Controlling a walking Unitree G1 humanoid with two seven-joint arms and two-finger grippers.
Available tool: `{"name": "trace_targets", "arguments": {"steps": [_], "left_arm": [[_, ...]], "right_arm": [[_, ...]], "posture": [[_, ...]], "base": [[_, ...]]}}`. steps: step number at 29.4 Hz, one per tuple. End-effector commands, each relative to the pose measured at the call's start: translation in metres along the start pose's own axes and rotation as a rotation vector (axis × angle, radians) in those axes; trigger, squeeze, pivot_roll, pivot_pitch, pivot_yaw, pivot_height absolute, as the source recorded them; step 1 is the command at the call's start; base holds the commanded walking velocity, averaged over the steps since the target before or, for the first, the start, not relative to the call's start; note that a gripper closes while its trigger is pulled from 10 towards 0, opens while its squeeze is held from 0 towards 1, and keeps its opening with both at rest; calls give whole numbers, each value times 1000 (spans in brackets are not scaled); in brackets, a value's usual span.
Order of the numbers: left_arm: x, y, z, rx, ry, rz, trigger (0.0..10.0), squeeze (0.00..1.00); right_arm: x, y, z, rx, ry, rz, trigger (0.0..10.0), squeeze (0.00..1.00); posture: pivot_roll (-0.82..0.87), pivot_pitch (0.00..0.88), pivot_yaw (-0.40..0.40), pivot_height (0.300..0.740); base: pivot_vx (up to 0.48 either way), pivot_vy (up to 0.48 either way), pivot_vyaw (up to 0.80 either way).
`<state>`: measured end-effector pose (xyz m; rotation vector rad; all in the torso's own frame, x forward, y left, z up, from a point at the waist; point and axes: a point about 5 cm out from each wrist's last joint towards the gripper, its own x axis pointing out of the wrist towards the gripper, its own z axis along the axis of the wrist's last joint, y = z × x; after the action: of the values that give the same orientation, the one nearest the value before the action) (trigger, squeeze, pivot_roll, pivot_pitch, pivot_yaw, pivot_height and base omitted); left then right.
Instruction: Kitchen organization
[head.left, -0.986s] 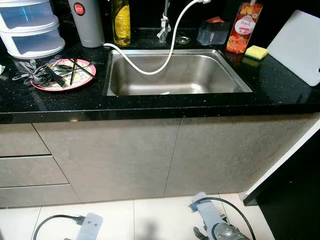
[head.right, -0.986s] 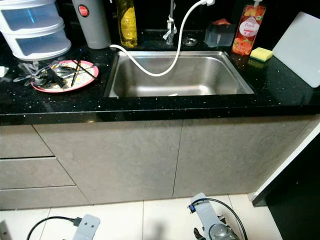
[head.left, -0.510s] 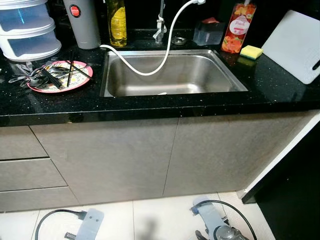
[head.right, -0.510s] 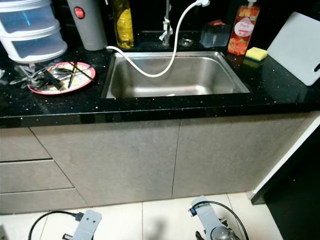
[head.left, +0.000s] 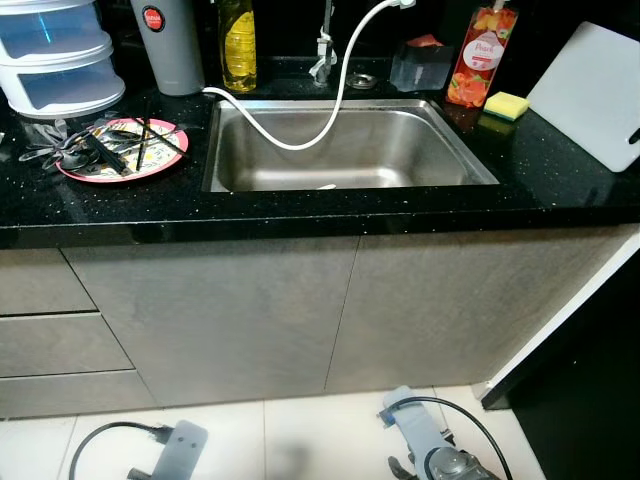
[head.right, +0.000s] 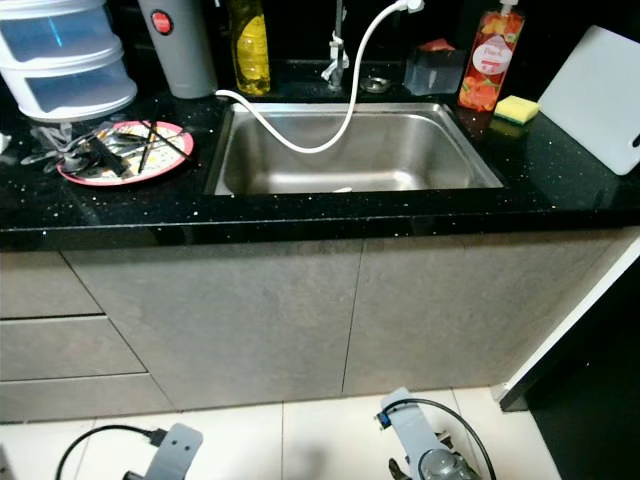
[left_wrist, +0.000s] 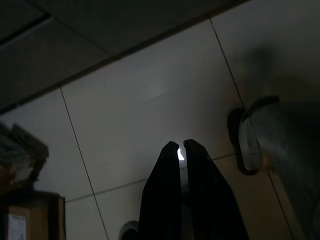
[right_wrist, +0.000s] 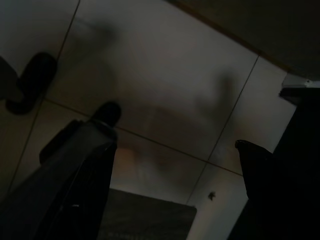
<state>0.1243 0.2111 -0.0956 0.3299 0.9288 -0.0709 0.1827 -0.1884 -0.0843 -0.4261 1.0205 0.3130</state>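
The left gripper (left_wrist: 180, 147) hangs over the tiled floor (left_wrist: 150, 100) with its jaws together, and the right gripper (right_wrist: 175, 145) hangs over the same floor with its jaws wide apart. On the black bench (head.left: 400, 205), left of the steel sink (head.left: 350, 150), a pink plate (head.left: 120, 165) holds dark utensils, and a white cutting board (head.left: 590, 95) leans at the far right.

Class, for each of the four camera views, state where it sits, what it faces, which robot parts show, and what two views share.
Left eye view: head, looking down at the sink; both arms low.
Right eye view: head, same sink and pink plate, shifted sideways.
Left wrist view: wrist, facing floor tiles; left gripper, jaws together.
Right wrist view: wrist, facing tiles; right gripper, jaws apart.
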Motion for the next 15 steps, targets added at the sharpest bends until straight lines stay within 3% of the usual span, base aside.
{"name": "trace_targets", "arguments": {"steps": [1,5,9,15], "left_arm": [[-2,-2,-2,-8,-8,-1,10000,0],[-6,-11,-12,55,14,-46,10000,0],[-8,-6,-17,-13,25,6,10000,0],[-8,-4,-19,2,31,0,10000,0]], "right_arm": [[-1,-2,-4,11,15,-10,10000,0],[-1,-6,-1,30,7,-22,10000,0],[0,-2,4,-3,-6,2,10000,0],[1,-3,11,9,-19,-5,10000,0]], "posture": [[284,0,-43,740],[299,0,-61,740],[317,0,-69,740],[317,0,-72,740]], "base": [[0,0,0],[0,0,0],[0,0,0],[0,0,0]]}}
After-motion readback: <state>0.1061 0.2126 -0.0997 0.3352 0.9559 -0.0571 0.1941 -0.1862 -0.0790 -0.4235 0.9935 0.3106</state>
